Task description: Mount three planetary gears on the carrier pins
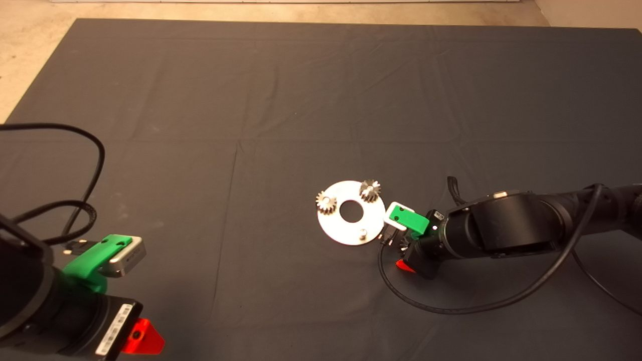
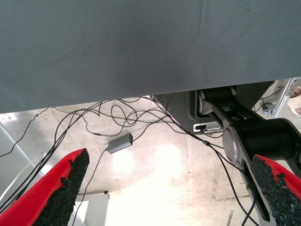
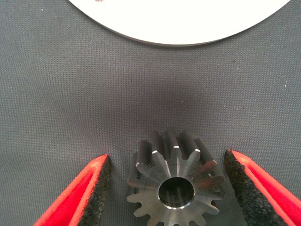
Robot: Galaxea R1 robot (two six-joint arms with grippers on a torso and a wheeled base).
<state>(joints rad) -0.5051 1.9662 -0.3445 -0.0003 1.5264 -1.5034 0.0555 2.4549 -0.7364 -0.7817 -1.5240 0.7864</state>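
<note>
Two planetary gears [image 1: 326, 203] already sit on carrier pins, and the third gear [image 3: 175, 186] lies on the mat [image 1: 251, 100] just right of the disc [image 1: 351, 230], between the open fingers of the right gripper [image 3: 167, 188], which I think must next close on it and bring it to the free pin [image 1: 362, 232], while the left gripper [image 2: 164, 188] waits open at the near left.

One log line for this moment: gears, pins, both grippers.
gears on pins: two | bare pin | third gear on mat, between open right gripper pads, ungrasped | left gripper parked lower left, open

We see a dark mat [image 1: 251, 125] covering the table, creased in places. On it lies a silver disc [image 1: 351, 213], and just beside the disc's edge a loose gear [image 3: 174, 186] rests flat on the mat.
</note>
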